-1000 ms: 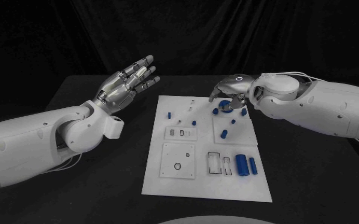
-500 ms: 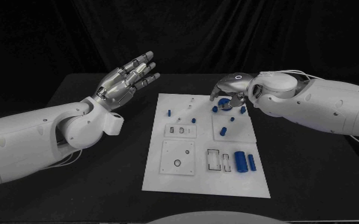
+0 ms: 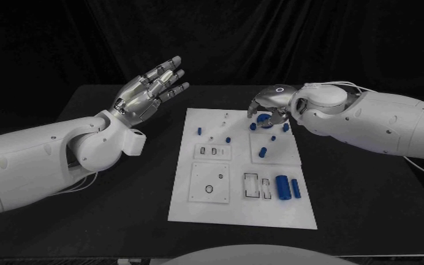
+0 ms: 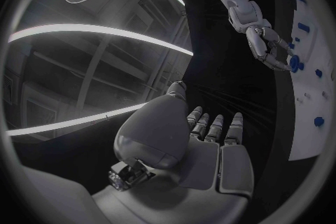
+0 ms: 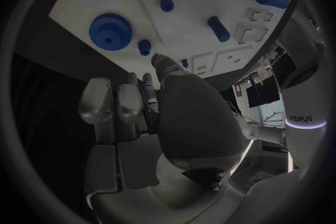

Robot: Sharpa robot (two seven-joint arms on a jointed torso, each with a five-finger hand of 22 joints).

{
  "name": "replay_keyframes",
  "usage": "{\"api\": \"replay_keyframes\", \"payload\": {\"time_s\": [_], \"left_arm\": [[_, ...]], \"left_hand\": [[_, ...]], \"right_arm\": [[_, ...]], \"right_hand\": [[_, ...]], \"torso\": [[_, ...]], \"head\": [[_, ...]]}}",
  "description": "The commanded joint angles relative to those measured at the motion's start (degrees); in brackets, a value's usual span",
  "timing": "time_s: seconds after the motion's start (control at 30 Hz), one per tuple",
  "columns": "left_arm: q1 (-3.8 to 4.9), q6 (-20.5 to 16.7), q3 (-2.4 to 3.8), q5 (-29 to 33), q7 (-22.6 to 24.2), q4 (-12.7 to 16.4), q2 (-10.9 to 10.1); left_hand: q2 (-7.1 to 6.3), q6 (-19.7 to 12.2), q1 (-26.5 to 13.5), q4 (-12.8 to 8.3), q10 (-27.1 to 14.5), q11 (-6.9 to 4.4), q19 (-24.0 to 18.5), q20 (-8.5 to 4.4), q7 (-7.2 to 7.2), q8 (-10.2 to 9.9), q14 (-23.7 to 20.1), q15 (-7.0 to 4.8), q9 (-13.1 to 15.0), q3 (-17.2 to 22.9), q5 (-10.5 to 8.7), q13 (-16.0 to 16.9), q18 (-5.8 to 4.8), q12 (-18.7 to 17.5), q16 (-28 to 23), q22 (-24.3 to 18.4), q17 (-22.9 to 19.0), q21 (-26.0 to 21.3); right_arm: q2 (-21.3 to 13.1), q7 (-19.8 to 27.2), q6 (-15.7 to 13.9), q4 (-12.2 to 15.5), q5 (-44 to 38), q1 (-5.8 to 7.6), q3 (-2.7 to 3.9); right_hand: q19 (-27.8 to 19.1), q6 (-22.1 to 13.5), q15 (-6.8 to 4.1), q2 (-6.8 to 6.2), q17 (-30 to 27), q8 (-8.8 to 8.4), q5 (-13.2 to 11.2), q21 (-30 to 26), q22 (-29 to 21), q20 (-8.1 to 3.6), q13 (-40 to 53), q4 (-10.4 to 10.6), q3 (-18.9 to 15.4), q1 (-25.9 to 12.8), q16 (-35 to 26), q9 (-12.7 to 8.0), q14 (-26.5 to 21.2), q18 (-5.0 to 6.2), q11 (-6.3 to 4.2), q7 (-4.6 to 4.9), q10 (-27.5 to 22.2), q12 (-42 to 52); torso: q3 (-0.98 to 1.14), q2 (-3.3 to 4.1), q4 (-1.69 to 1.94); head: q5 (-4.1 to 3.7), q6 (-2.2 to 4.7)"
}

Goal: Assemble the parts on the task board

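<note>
The white task board [image 3: 231, 216] lies in the middle of the black table. A blue gear [image 5: 107, 29] sits flat on its far right part, also seen as the gear [image 3: 264, 120] under my right hand [image 3: 271, 104]. That hand hovers just over the gear with fingers [image 5: 98, 98] bent loosely, and nothing lies between them. Its thumb tip points near a small blue peg [image 5: 145, 45]. My left hand [image 3: 148, 92] is raised left of the board, fingers spread, holding nothing. The left wrist view shows the right hand [image 4: 268, 47] beside the gear [image 4: 294, 63].
Two blue cylinders [image 3: 283, 187] lie at the board's near right, beside rectangular slots [image 3: 253, 184]. Several small blue pegs, such as one peg [image 3: 200, 131], stand on the far half. A round hole [image 3: 209, 189] marks the near left plate. Black table surrounds the board.
The whole picture has shifted a little, so the camera moved. My right hand stays over the gear at the far right of the board. My left hand stays raised and spread.
</note>
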Motion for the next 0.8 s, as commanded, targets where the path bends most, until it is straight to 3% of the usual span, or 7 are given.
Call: {"api": "replay_keyframes", "payload": {"time_s": [0.03, 0.33, 0.8], "left_arm": [[0.14, 1.1, 0.06, 0.1, 0.7, 0.0, 0.2], [0.13, 1.2, 0.06, 0.1, 0.6, -0.2, 0.2], [0.12, 1.6, 0.06, 0.1, 0.3, -0.4, 0.4]], "left_hand": [[-0.05, -0.1, 0.4, -0.1, -0.2, 0.39, 0.2, 0.35, 0.28, 0.2, -0.1, 0.28, 0.1, 0.2, 0.35, 0.0, 1.03, 0.0, -0.1, 0.1, -0.1, 0.2], [-0.02, -0.1, 0.5, -0.1, -0.2, 0.41, 0.2, 0.38, 0.31, 0.2, -0.1, 0.32, 0.1, 0.2, 0.45, 0.0, 1.03, 0.0, -0.2, 0.1, -0.1, 0.2], [-0.01, -0.1, 0.6, -0.1, -0.2, 0.41, 0.1, 0.39, 0.32, 0.2, -0.1, 0.32, 0.1, 0.3, 0.52, 0.0, 1.03, 0.0, -0.2, 0.1, -0.1, 0.2]], "right_arm": [[0.3, 0.4, -0.8, -0.6, -0.5, -0.43, 0.02], [1.1, 0.8, -1.1, -2.2, -0.5, -1.12, 0.03], [2.6, 1.6, -1.3, -4.4, -0.5, -1.86, 0.03]], "right_hand": [[0.1, 0.4, -0.17, 0.52, -0.1, 0.36, 0.2, -0.1, 0.0, -0.16, 0.1, -0.4, 0.0, 0.0, 0.2, 0.1, -0.1, -0.96, 0.01, 0.01, 0.5, 0.4], [0.1, 0.3, -0.17, 0.74, -0.1, 0.51, 0.6, -0.1, 0.1, -0.18, 0.3, -0.8, 0.4, 0.2, 0.2, 0.4, -0.2, -0.98, 0.02, 0.2, 0.7, 0.6], [0.1, 0.6, -0.18, 1.06, -0.3, 0.94, 1.4, -0.2, 0.2, -0.18, 0.5, -1.2, 1.1, 0.4, 0.1, 1.1, -0.3, -0.97, -0.02, 0.56, 1.3, 1.0]], "torso": [[-0.05, -0.23, 0.05], [-0.19, -0.51, 0.04], [-0.24, -0.89, 0.02]], "head": [[0.01, -0.22], [0.16, -0.71], [0.06, -1.21]]}}
